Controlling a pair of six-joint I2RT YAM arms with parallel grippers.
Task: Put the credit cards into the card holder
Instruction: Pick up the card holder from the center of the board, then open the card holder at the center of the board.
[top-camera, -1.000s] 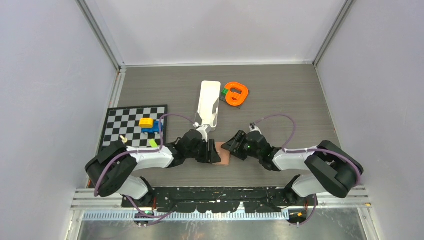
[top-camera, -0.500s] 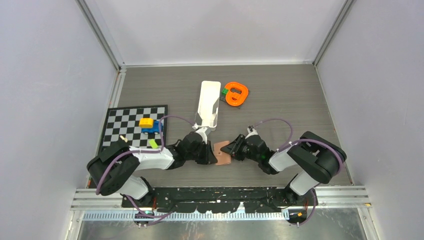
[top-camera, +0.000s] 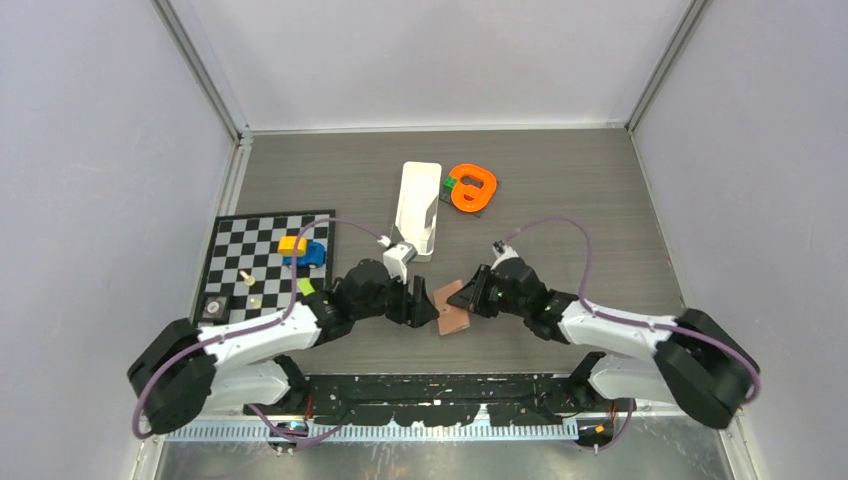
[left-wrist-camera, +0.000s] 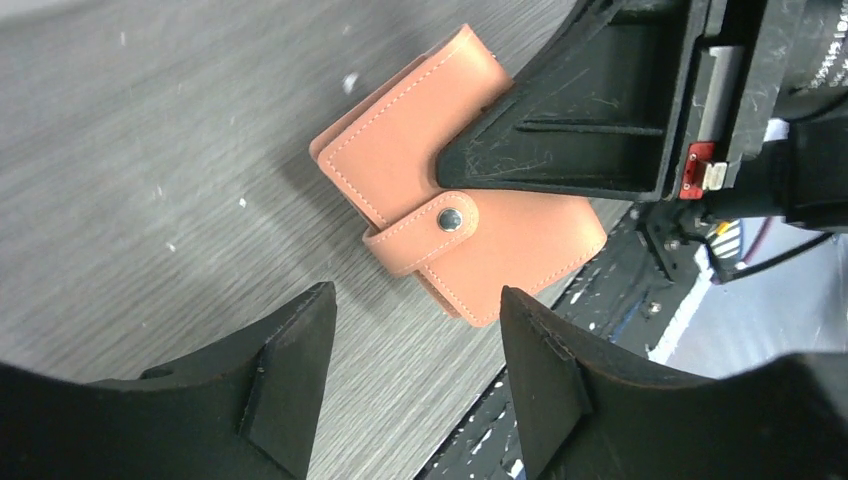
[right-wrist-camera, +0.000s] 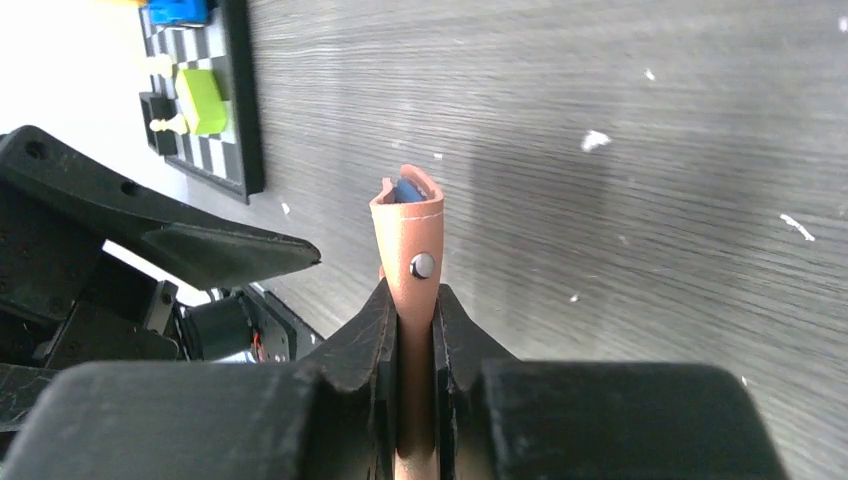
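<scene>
card holder, one only, pinched edge-on in the right claw.

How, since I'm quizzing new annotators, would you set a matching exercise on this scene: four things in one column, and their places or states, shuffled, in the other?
Things:
1. left gripper
2. right gripper
3. white tray
4. chessboard

Places or states:
A. clamped on the card holder
B. left side of the table
C. open, holding nothing
D. mid-table, beyond both grippers

Pairs: 1-C, 2-A, 3-D, 4-B
</scene>
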